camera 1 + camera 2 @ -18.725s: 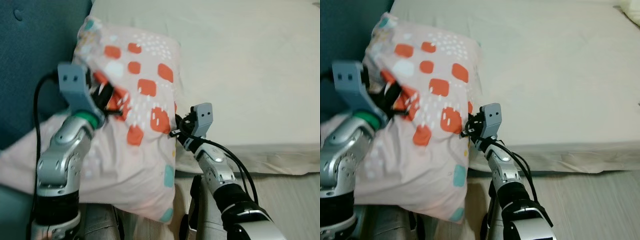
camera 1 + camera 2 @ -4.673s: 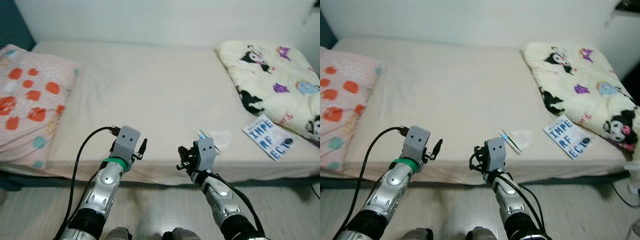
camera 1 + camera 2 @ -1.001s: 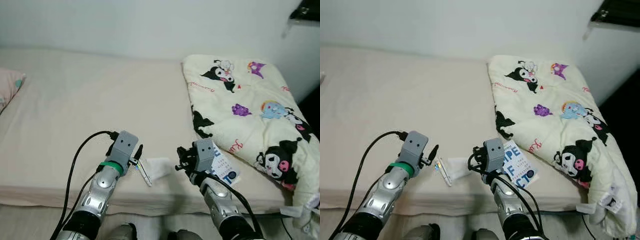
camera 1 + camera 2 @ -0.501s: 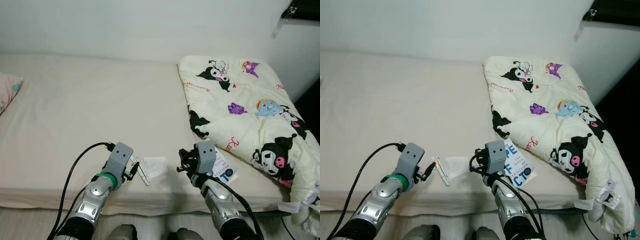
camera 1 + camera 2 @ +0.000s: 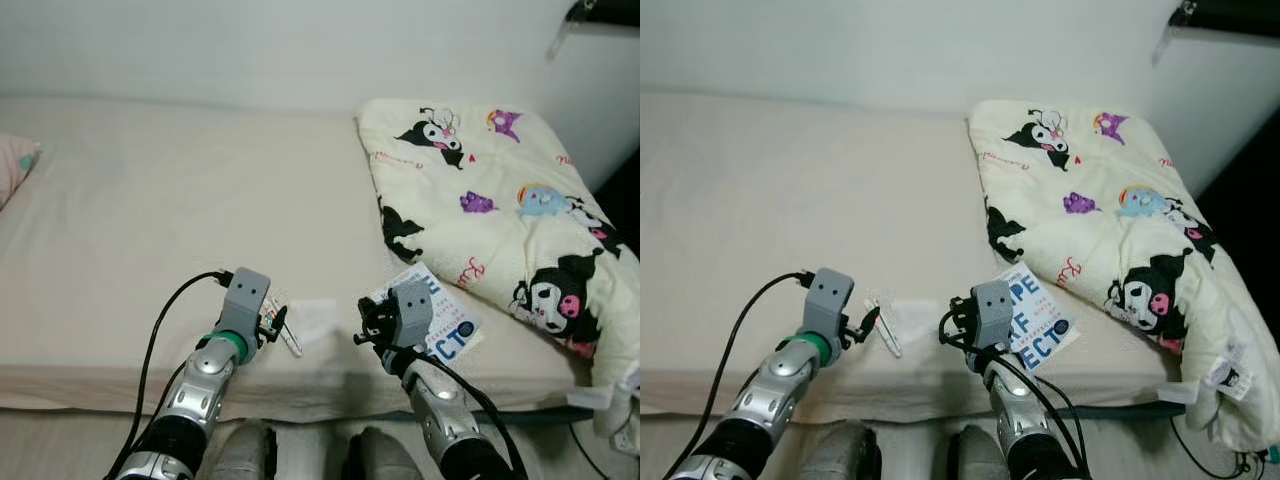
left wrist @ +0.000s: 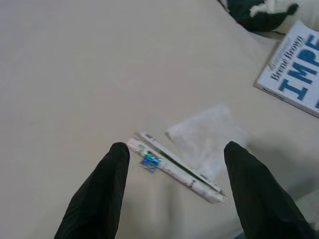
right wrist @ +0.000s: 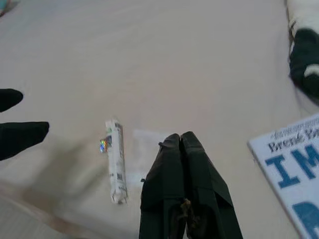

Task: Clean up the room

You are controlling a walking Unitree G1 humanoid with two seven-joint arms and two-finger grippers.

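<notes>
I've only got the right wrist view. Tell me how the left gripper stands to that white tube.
Observer: The left gripper is open wide, and the slim white tube with a blue label lies on the bed between and just past its fingertips, not gripped.
Operator: Give me what lies right of the book.
Observer: The white paperback with blue letters lies at the edge of a cream quilt printed with cartoon figures, which covers the bed's right end.
Operator: Now the far left.
Observer: The corner of a pink pillow shows at the left edge of the beige bed.
</notes>
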